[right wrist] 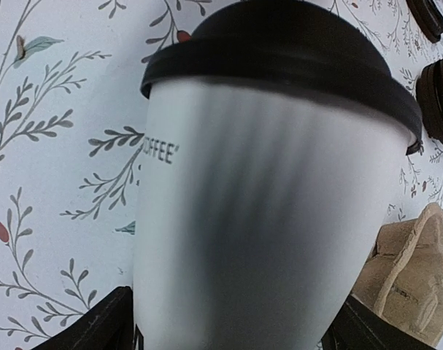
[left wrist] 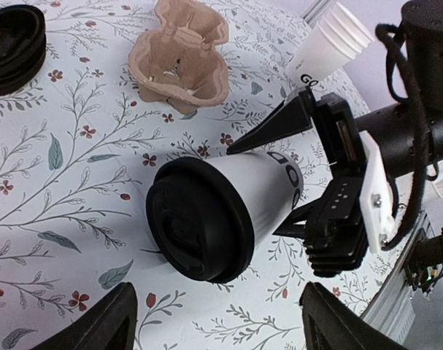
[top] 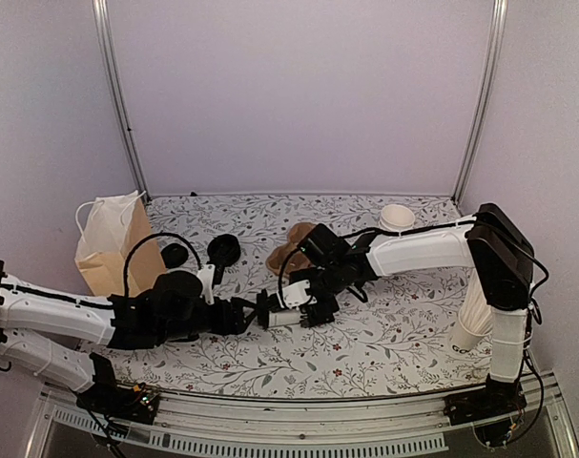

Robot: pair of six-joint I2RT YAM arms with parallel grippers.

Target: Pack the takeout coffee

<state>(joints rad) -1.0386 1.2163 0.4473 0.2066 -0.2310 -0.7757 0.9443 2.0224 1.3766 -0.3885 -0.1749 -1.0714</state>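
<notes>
The takeout coffee [top: 281, 318], a white cup with a black lid, lies sideways just above the floral table, its lid [left wrist: 199, 219] pointing at my left gripper. My right gripper [top: 305, 312] is closing on the cup's base end, one black finger [left wrist: 276, 131] above it and one below. In the right wrist view the cup [right wrist: 265, 182] fills the frame, its "COFFEE" lettering visible, between my right gripper's [right wrist: 232, 321] fingers. My left gripper [left wrist: 220, 295] stands open a short way in front of the lid, touching nothing; it shows in the top view as well [top: 254, 313].
A brown paper bag [top: 113, 248] stands at the back left. A cardboard cup carrier [top: 297, 243] lies behind the grippers. Black lids [top: 222, 250] sit between bag and carrier. A white cup full of stir sticks stands at the right edge, a stack of white cups [top: 397, 218] behind.
</notes>
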